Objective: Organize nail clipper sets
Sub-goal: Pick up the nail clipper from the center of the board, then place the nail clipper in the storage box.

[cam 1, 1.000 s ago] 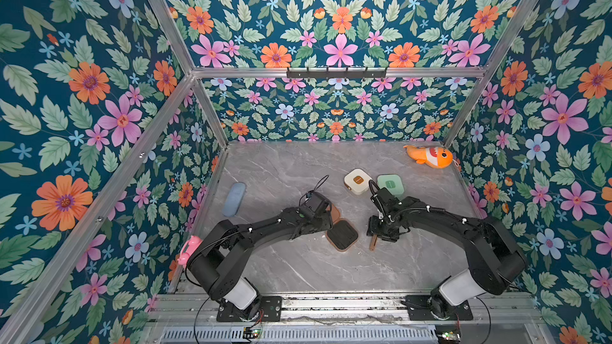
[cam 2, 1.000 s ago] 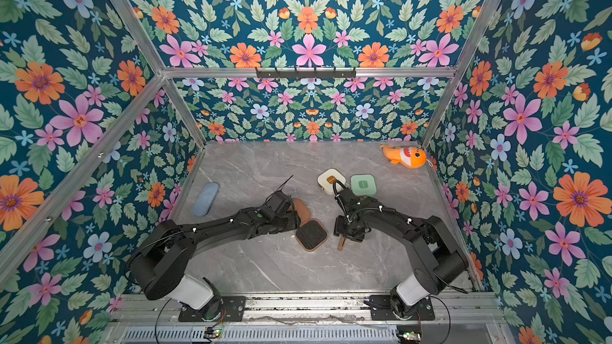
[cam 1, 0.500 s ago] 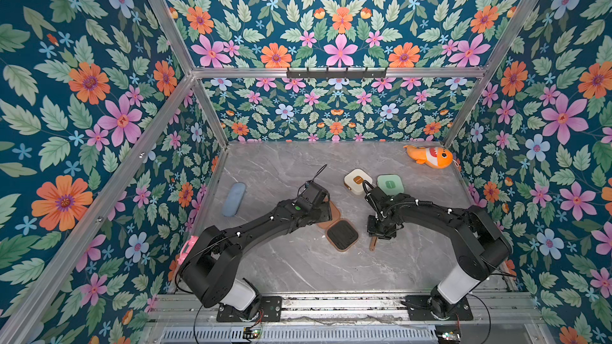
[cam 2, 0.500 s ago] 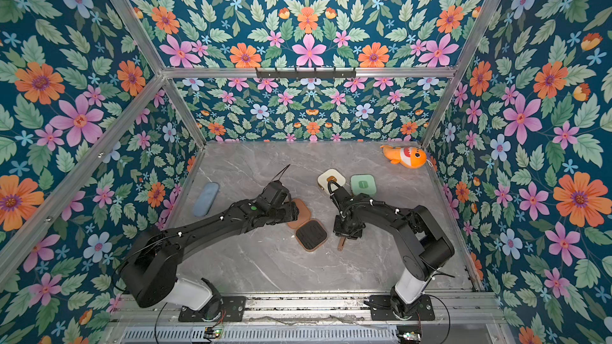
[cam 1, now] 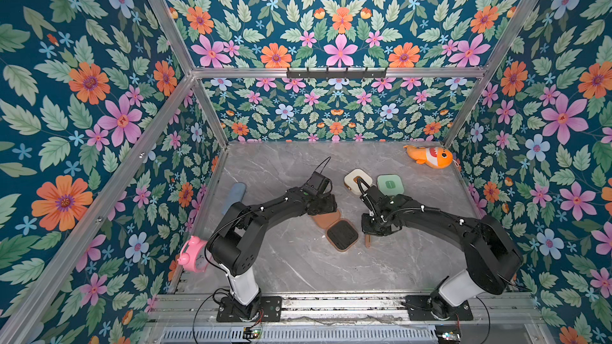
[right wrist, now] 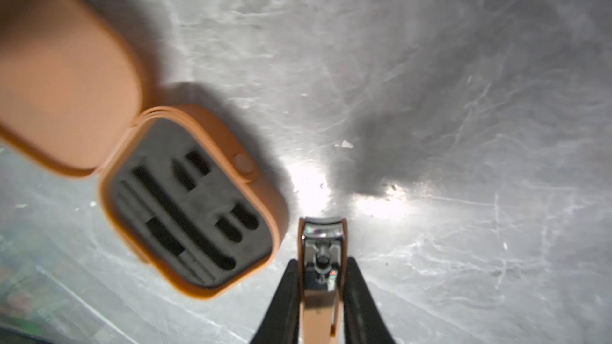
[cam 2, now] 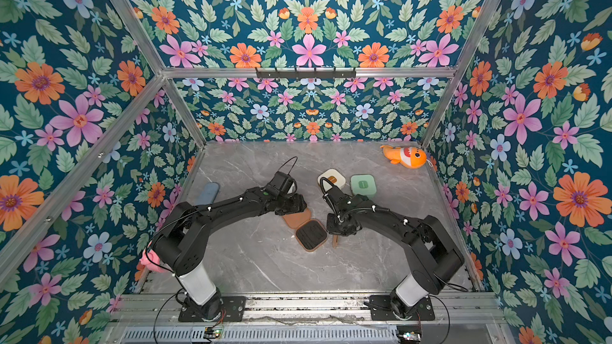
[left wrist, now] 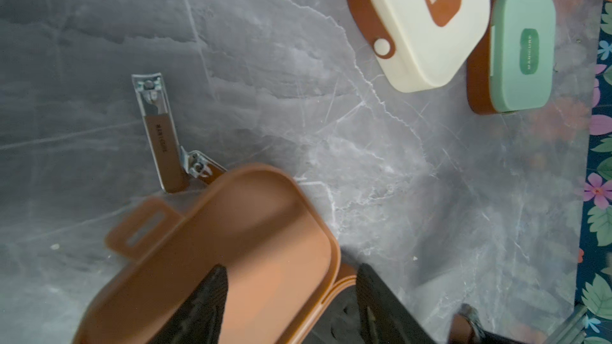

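Note:
The brown case lies open mid-table, its lid (cam 1: pixel 326 218) beside its black tray (cam 1: pixel 342 235) with empty slots (right wrist: pixel 188 206). My left gripper (left wrist: pixel 291 279) hangs open above it, one finger over the lid (left wrist: pixel 231 243), the other past the hinge; in a top view it (cam 1: pixel 326 206) sits at the lid's far edge. My right gripper (right wrist: pixel 322 263) is shut on a brown-handled nail clipper (right wrist: pixel 323 243) just right of the tray (cam 2: pixel 311 235), low over the table; its tip (cam 1: pixel 367 242) shows below the gripper (cam 1: pixel 370 229). Two more clippers (left wrist: pixel 159 134) (left wrist: pixel 198 167) lie beyond the lid.
The closed cream case (cam 1: pixel 357 183) and mint case (cam 1: pixel 390 185) sit side by side behind the right arm. An orange fish plush (cam 1: pixel 429 157) lies in the back right corner. A pale blue oblong case (cam 1: pixel 234 193) and a pink clock (cam 1: pixel 192 254) sit along the left wall.
The right gripper's fingers have closed onto the brown clipper. The left wrist has drawn slightly back toward the far side, uncovering more of the brown lid.

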`<state>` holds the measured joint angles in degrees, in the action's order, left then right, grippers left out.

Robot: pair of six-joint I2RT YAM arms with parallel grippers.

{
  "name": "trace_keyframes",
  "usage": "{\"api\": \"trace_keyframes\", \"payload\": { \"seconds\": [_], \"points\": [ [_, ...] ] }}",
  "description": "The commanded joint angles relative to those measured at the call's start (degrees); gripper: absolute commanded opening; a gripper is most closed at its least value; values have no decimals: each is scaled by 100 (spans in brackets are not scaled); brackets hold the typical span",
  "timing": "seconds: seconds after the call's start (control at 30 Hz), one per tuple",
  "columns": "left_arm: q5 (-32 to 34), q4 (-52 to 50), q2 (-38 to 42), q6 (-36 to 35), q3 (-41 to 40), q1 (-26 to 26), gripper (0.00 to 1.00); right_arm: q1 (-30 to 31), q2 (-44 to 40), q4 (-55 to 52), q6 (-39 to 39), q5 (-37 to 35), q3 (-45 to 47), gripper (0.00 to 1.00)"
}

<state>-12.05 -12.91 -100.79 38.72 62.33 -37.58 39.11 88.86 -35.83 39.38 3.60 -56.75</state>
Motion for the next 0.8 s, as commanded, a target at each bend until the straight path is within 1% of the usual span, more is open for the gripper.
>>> {"api": "trace_keyframes", "payload": {
  "seconds": [0.0,0.2,0.4,0.43,0.6,0.77],
  "points": [
    [-266,326,-28,61,-109,87,64,223,-166,192,-396,-222,-75,16],
    [-408,525,-123,109,-245,216,63,487,157,660,-1104,101,-363,15],
    [-489,662,-217,148,-291,321,62,518,566,1006,-1753,466,-748,14],
    [-483,680,-221,150,-300,330,62,518,774,1029,-1839,524,-828,15],
    [-497,709,-228,174,-337,381,62,534,1176,979,-2060,726,-1147,13],
    [-524,719,-230,181,-353,423,62,621,1282,1088,-2133,757,-1087,13]
  ]
}}
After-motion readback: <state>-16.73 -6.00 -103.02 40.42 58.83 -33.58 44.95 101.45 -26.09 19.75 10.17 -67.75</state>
